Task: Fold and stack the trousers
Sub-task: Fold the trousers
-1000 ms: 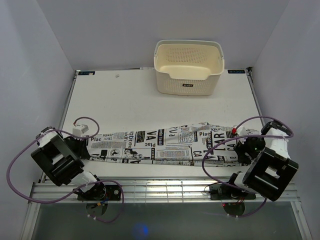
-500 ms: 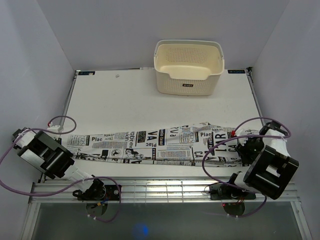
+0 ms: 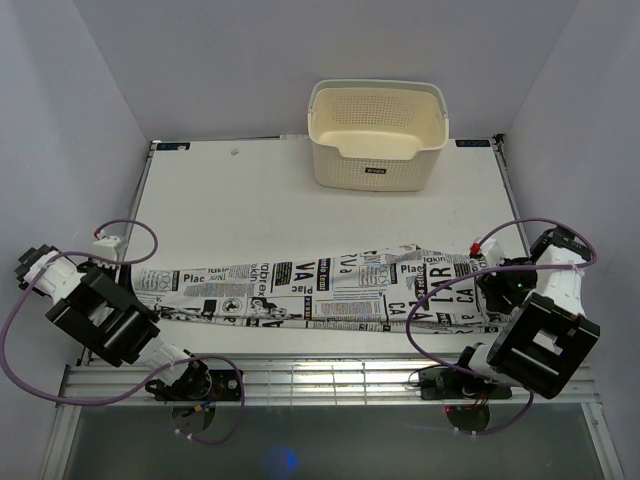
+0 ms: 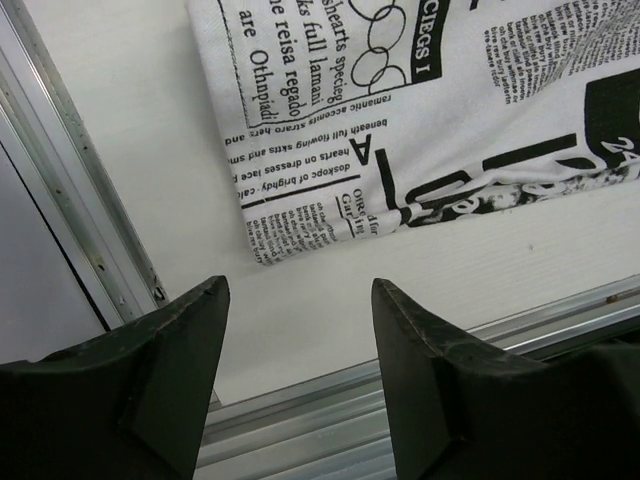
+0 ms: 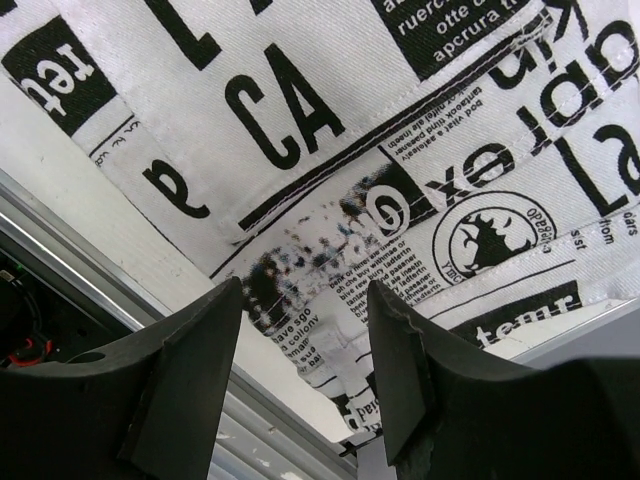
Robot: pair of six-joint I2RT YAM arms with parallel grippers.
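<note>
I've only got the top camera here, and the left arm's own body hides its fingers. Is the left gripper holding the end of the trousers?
Observer: No. In the left wrist view the left gripper stands open and empty. The corner of the trousers lies flat on the table, ahead of it and apart from it.
Operator: And the right one?
Observer: The right wrist view shows the right gripper open as well, over a stitched seam of the trousers, with nothing pinched. I cannot tell whether its tips touch the cloth.
</note>
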